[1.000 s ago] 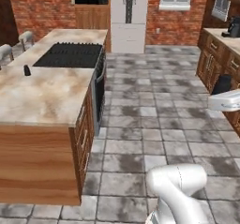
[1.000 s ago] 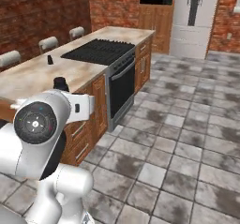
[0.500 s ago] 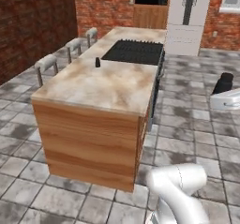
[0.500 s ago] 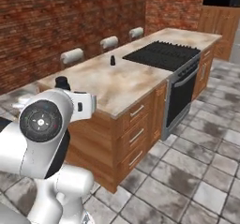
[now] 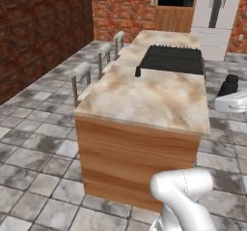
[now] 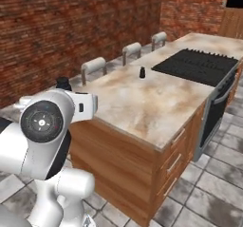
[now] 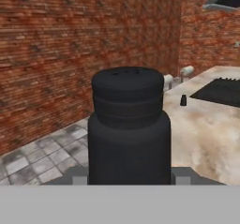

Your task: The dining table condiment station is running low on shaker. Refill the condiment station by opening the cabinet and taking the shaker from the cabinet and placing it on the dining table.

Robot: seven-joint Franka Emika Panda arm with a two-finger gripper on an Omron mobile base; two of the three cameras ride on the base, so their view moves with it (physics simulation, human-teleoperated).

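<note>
A small black shaker (image 7: 129,129) is held upright in the pincer (image 7: 129,174), gripped from both sides near its base, its long axis vertical. The beige marbled desk (image 7: 211,134) is seen ahead and to one side of the held shaker, not yet beneath it. A second small black shaker (image 5: 137,71) is already standing on the desk beside the black cooktop (image 5: 172,60).

No readable text anywhere.
The shaker (image 7: 129,124), the dining table (image 5: 159,104) with its cooktop (image 5: 172,59), and the brick wall (image 6: 71,26) behind it carry no legible labels, brands or numbers.
</note>
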